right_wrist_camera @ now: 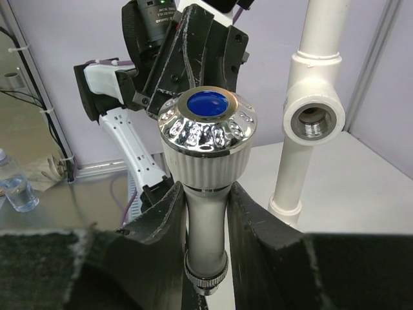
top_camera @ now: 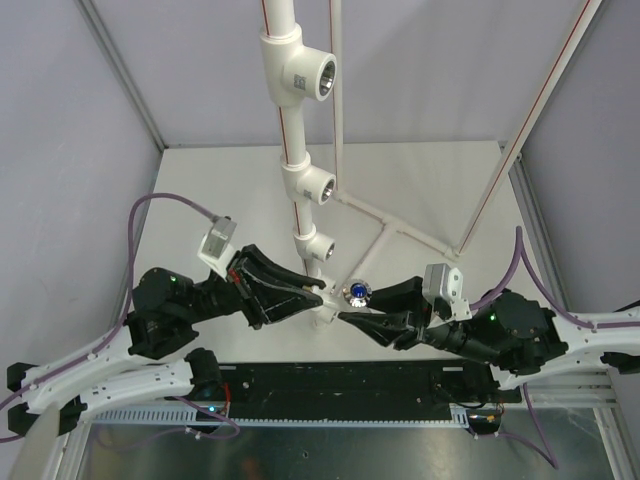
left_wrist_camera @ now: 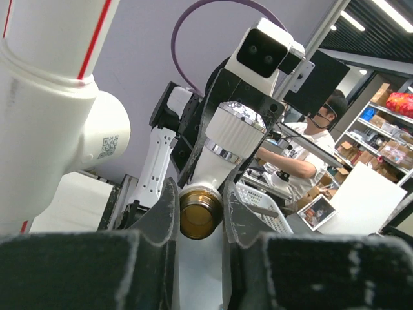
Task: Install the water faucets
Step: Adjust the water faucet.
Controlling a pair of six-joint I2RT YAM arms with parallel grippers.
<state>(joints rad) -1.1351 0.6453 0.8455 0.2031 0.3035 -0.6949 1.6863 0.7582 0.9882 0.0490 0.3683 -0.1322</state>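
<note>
One water faucet (top_camera: 357, 292), white with a chrome knob and blue centre, hangs in the air between both grippers, just in front of the pipe frame (top_camera: 290, 100). My right gripper (top_camera: 343, 318) is shut on its white body (right_wrist_camera: 206, 219), below the knob, which points at the camera. My left gripper (top_camera: 320, 297) is shut on its brass threaded end (left_wrist_camera: 197, 218); the knob (left_wrist_camera: 233, 132) points away from that camera. The frame carries at least four tee sockets (top_camera: 322, 78), the lowest (top_camera: 325, 247) just behind the faucet. One open threaded socket (right_wrist_camera: 314, 119) shows in the right wrist view.
Thin white rods (top_camera: 400, 225) lie on the white table (top_camera: 430, 180) right of the pipe frame, and slanted poles rise at both sides. A black rail (top_camera: 350, 380) runs along the near edge. A water bottle (right_wrist_camera: 13, 187) stands off the table.
</note>
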